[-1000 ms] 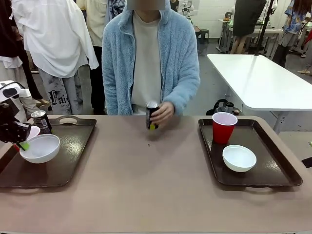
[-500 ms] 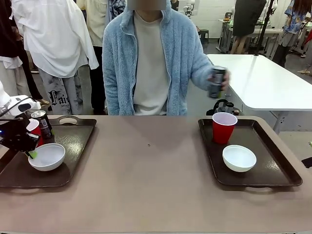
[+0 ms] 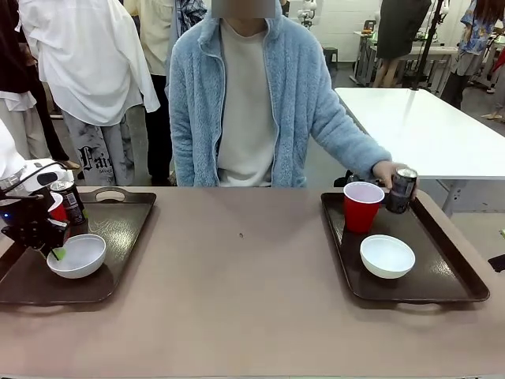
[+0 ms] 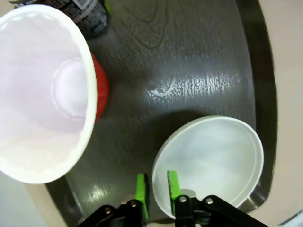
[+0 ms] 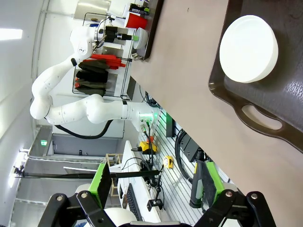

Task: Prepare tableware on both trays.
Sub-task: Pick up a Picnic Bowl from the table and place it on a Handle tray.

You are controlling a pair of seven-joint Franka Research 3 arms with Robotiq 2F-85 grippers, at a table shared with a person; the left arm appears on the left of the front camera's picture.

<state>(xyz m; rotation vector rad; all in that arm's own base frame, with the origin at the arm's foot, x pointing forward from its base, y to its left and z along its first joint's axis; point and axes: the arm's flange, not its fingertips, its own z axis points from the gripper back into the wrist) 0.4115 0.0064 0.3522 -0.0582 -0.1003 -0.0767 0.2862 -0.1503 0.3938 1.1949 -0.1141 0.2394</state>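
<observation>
The left tray [image 3: 118,237] carries a white bowl [image 3: 76,257], a red cup [image 3: 57,207] and a dark can [image 3: 69,201]. My left gripper [image 3: 54,251] stands over the bowl's near rim. In the left wrist view its green pads straddle the rim of the bowl [image 4: 213,156] with a thin gap, and the bowl lies flat on the tray [image 4: 189,56] beside the red cup [image 4: 42,90] and the can [image 4: 90,19]. The right tray [image 3: 442,268] holds a red cup [image 3: 361,207] and a bowl [image 3: 387,256]. A person's hand holds a can [image 3: 401,189] over its far edge. My right gripper [image 5: 155,187] is open, with nothing between its fingers.
The person in a blue fleece stands at the far side, one arm stretched over the right tray. A white table [image 3: 426,126] stands behind on the right. A black object [image 3: 363,170] sits just beyond the right tray. Bare brown tabletop [image 3: 245,276] lies between the trays.
The person carried the can from the table's middle over to the right tray. My left gripper set the tilted bowl down flat on the left tray, and its pads have parted slightly.
</observation>
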